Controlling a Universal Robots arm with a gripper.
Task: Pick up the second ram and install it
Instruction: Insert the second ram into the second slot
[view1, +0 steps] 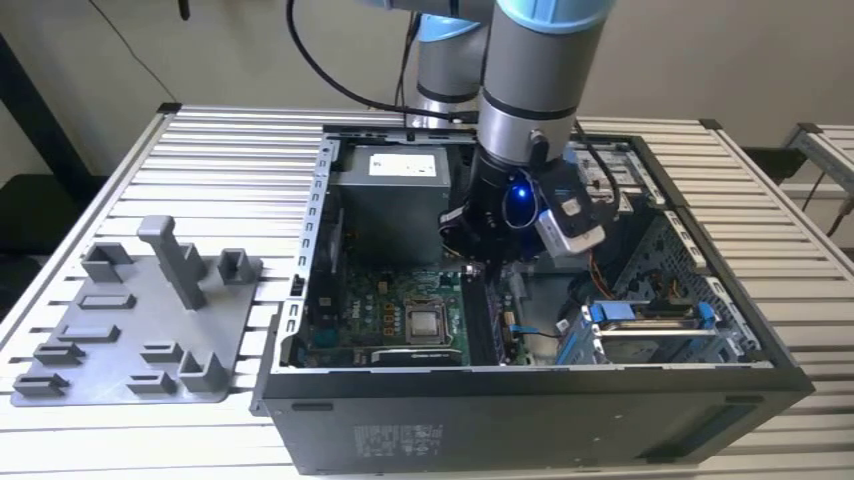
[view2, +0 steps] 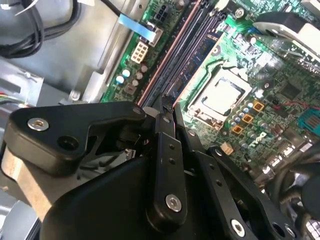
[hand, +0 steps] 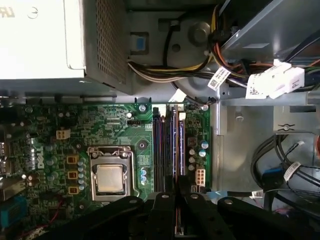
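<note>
Open computer case (view1: 534, 400) lies on a slatted metal table (view1: 227, 140). The arm (view1: 534, 70) reaches down into the case from the far side. Grey power supply (view1: 394, 190) sits in the case's far part, on the exterior view's left of the arm. Grey plastic tray (view1: 134, 330) with upright posts lies on the table, on the exterior view's left of the case. Green motherboard (hand: 100, 130) with CPU socket (hand: 110, 177) on the case floor. Gripper (hand: 176, 200) is low over the memory slots (hand: 160, 150), fingers (view2: 167, 150) drawn close together around the top edge of the second ram (hand: 174, 150), a dark stick standing upright in a slot. Can't tell if fully seated.
</note>
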